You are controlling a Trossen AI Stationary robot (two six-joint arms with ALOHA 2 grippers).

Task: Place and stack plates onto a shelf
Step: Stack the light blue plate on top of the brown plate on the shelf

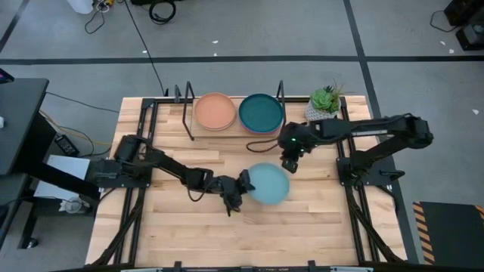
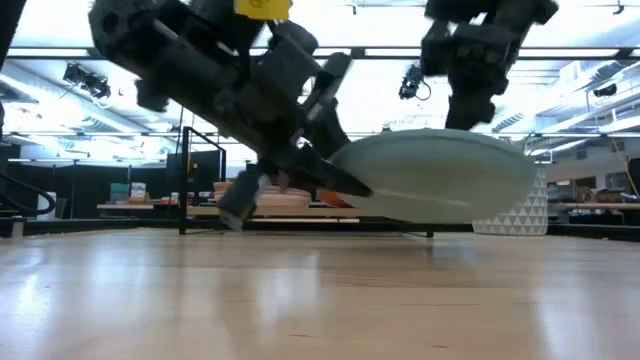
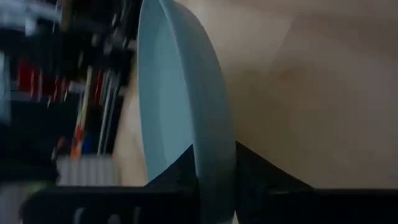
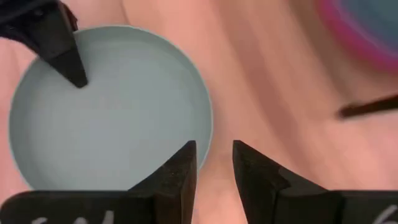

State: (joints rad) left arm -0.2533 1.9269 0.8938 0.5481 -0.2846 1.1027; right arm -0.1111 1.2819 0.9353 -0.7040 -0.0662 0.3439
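Note:
The light blue plate [image 1: 271, 183] [image 2: 450, 180] [image 4: 106, 118] hangs in the air over the middle of the table, held by my left gripper [image 1: 240, 187] [image 2: 335, 180], which is shut on its left rim. My right gripper [image 1: 290, 160] [image 4: 211, 158] is open just above the plate's far right rim, one finger over the plate and one outside it; I cannot tell whether it touches. On the shelf [image 1: 187, 113] at the far side lie an orange-topped stack [image 1: 215, 112] and a dark teal plate [image 1: 261, 112] on a pink one. My left gripper pinches the light blue plate's rim [image 3: 211, 155] between its two fingers [image 3: 180, 177], one on the upper face and one on the underside. It comes slanting down from the table's left. The plate is lifted clear of the table and lies almost flat, reaching out toward the right.
A small potted plant [image 1: 325, 102] in a white pot stands to the right of the shelf, close behind my right arm. The shelf's black uprights [image 1: 281, 94] rise at its ends. Bare wood lies near and left of the plate.

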